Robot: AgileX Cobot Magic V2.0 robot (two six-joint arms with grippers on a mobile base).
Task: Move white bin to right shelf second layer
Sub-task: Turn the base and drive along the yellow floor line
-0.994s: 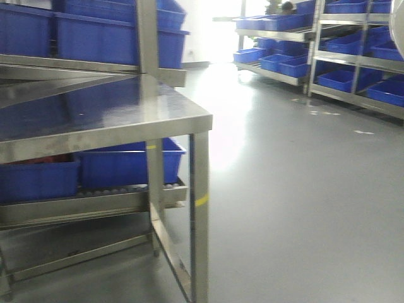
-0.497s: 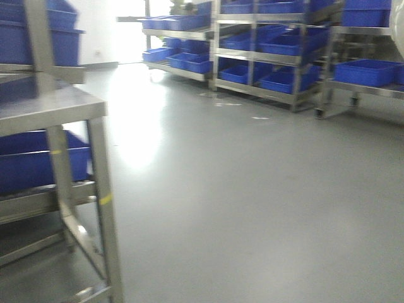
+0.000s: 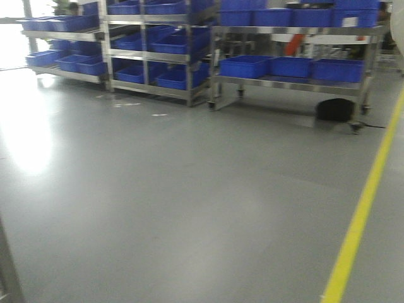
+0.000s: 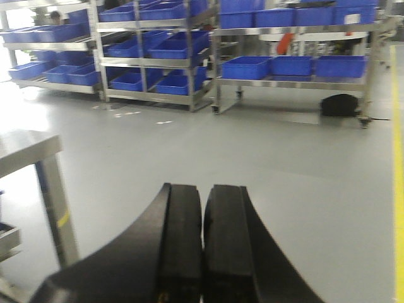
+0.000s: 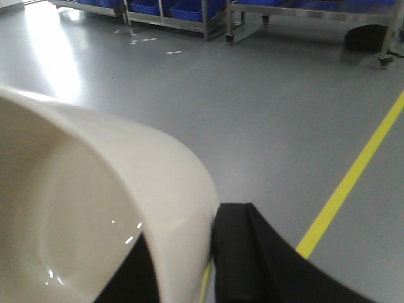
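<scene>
The white bin (image 5: 95,189) fills the left of the right wrist view, glossy and cream, held above the grey floor. My right gripper (image 5: 189,227) is shut on its wall, one black finger (image 5: 237,252) outside and the other inside the tub. A pale sliver at the top right edge of the front view is probably the bin (image 3: 399,25). In the left wrist view my left gripper (image 4: 203,189) is shut with nothing between its pads. I cannot tell the right shelf second layer among the distant steel racks (image 3: 290,82).
Steel racks (image 3: 151,57) loaded with blue crates (image 3: 243,65) line the far side. A yellow floor line (image 3: 360,214) runs along the right. A black object (image 3: 334,109) lies under the right-hand rack. A steel table corner (image 4: 31,148) stands at the left.
The front view has swung right. The steel table with blue crates has slid out at the left, the far racks moved leftward, and the yellow line came in.
</scene>
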